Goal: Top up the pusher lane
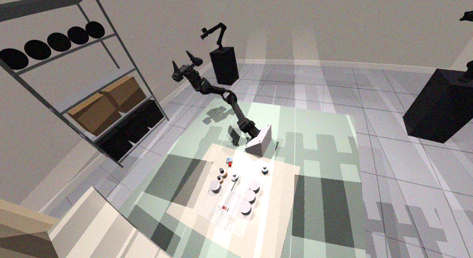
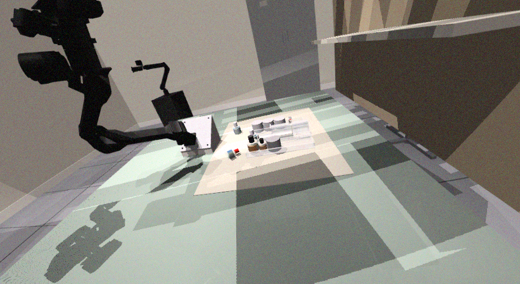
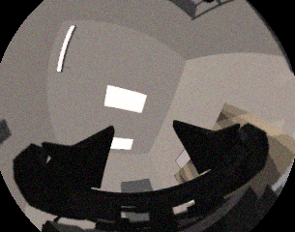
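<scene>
My gripper (image 1: 182,61) (image 3: 143,126) is open and empty. It is raised high beyond the far left corner of the table, well away from the jars, and in the wrist view it faces the wall and ceiling. A clear lane (image 1: 228,198) (image 2: 290,131) lies on the beige mat (image 1: 284,190) (image 2: 290,162). A small light-capped jar (image 1: 235,176) (image 2: 256,137) stands at its end toward the arm's base. A similar bluish jar with a white cap (image 1: 264,170) (image 2: 237,129) stands loose on the mat. Two brown jars with dark caps (image 1: 222,172) (image 2: 251,145) stand left of the lane. A red-and-blue jar (image 1: 229,161) (image 2: 232,152) lies nearer the arm's base.
Several grey cylinders (image 1: 250,195) (image 2: 273,142) stand on both sides of the lane. The arm's white wedge base (image 1: 260,142) (image 2: 199,134) sits at the mat's edge. A metal rack (image 1: 82,90) stands to the left of the table. Black pedestals with other arms (image 1: 225,66) stand behind.
</scene>
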{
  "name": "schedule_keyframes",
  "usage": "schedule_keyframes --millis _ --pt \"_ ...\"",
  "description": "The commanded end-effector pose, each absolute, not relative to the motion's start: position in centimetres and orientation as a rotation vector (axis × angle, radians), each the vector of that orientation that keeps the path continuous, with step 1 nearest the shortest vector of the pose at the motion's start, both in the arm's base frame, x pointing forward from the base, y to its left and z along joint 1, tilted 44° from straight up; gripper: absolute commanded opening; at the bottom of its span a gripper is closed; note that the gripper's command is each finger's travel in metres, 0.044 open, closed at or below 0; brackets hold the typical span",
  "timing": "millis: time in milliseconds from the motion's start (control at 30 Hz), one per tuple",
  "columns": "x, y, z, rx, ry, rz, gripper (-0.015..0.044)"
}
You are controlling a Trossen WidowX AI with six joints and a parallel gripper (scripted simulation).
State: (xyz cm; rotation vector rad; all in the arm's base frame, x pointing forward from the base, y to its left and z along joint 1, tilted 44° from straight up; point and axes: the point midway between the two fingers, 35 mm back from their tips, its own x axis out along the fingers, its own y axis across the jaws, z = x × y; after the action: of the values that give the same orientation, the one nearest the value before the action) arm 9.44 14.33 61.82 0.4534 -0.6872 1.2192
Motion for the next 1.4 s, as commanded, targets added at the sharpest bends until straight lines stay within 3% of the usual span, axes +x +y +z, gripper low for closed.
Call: schedule_keyframes --millis 0,233,567,800,1100,1367 --pt "14.1 16.8 59.7 0.526 -0.547 1.174 0.044" --pt "22.1 21.7 53.5 0.609 -0.194 1.067 0.044" --pt "27.7 26.1 44.3 0.682 0.204 0.889 0.044" --pt "31.7 28.7 33.4 0.658 0.536 0.667 0.044" --pt "32.8 29.7 20.4 0.507 0.878 0.383 0.044" --pt "30.1 27.4 7.8 0.207 1.184 0.057 0.044"
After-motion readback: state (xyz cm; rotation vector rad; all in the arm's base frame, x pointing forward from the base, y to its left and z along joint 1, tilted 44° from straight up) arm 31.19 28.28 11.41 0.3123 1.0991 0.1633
